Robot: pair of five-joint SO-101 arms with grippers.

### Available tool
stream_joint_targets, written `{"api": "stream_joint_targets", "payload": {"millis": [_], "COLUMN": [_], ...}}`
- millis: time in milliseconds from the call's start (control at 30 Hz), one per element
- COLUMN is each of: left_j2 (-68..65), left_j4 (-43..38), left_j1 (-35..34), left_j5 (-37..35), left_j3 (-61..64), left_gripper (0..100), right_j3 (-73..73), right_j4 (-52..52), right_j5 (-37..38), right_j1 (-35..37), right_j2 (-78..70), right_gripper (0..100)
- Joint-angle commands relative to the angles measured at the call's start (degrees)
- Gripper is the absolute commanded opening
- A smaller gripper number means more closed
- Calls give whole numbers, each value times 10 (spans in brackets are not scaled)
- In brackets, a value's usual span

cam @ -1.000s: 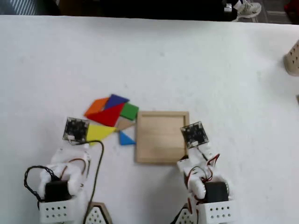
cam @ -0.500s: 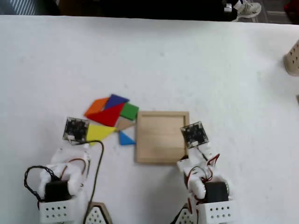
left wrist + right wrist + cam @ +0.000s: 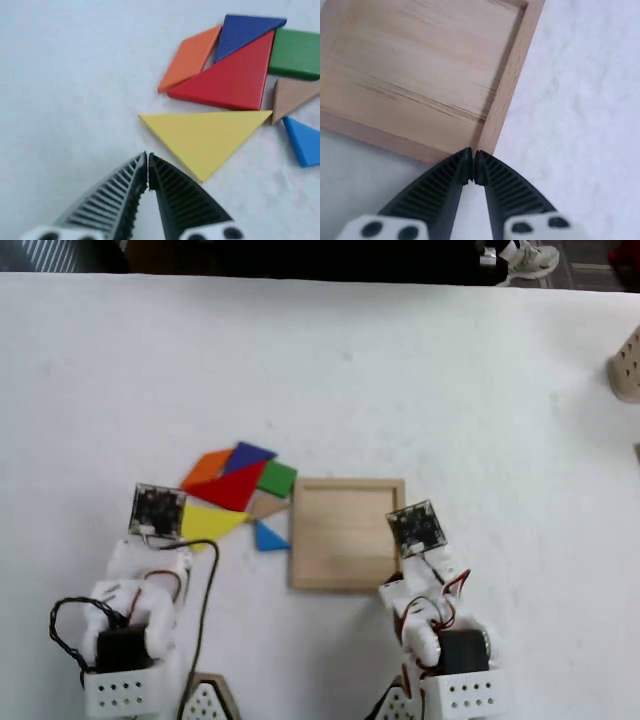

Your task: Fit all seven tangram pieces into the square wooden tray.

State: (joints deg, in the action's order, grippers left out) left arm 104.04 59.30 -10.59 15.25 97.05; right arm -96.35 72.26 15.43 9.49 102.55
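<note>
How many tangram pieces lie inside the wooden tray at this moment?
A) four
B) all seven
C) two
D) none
D: the wooden tray shows only bare wood inside, while the pieces, such as the red triangle and the yellow triangle, lie on the table beside it.

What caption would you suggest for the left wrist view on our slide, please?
Left gripper, shut, close to the yellow triangle on the table; red triangle and green square lie beyond.
</note>
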Motion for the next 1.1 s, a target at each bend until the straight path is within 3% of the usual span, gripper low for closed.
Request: {"api": "stream_joint_targets", "payload": {"millis": [0,200,300,500,600,700,867,1067], "left_j2": [5,5,5,5,5,-6,-142,-349], "left_j4": [-61,-90,-89,-36,-28,-27,-41,-49], "left_j1": [36,37,37,37,37,37,38,38], "left_j5": [4,0,-42,-126,-138,-140,-170,-222], "left_j3": [-2,-37,-56,-113,-138,-159,-232,-353], "left_gripper": [28,28,46,246,251,251,251,252], "right_j3": [-5,-5,-5,24,43,52,55,54], "right_j4": [3,3,3,16,16,6,-79,-203], "right_j5": [-4,-3,-1,-1,-1,0,0,-32], "right_j1": [6,0,-15,-121,-200,-213,-200,-188], "right_j2": [6,6,6,7,7,7,7,4], "right_gripper": [18,18,18,18,18,18,19,115]}}
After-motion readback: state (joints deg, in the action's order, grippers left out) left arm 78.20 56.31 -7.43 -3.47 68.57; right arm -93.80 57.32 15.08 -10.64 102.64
